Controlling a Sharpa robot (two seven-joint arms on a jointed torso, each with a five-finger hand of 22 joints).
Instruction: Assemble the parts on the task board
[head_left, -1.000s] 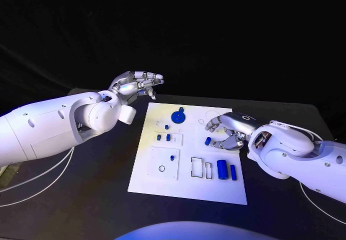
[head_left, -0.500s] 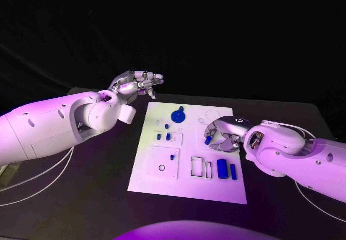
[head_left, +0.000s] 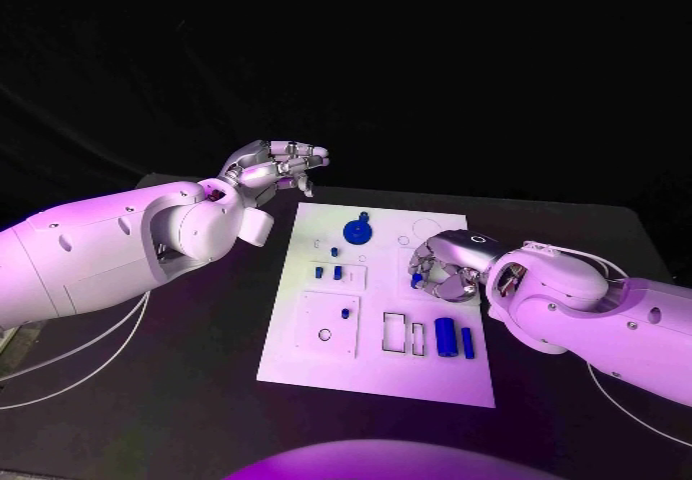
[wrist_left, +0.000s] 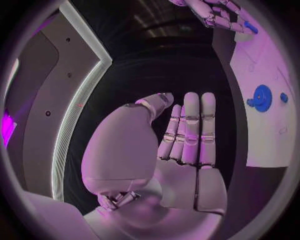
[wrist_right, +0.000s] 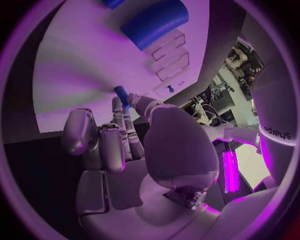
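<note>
Right hand (head_left: 444, 272) pinched small blue cylindrical peg (wrist_right: 121, 95) over white rectangular task board (head_left: 310, 356) (recessed outlines visible); left hand (head_left: 274, 165) empty, fingers together.

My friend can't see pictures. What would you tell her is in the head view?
A robot's silver right hand pinches a small blue peg over a white rectangular task board on a black table. Its silver left hand hangs in the air beyond the board's far left corner, holding nothing. Other small blue parts, including a round blue disc, sit on the board.

I work in a lab: black backdrop, black table (head_left: 188, 390), white task board (head_left: 378, 375), cluttered equipment benches behind me (wrist_right: 215, 95).
</note>
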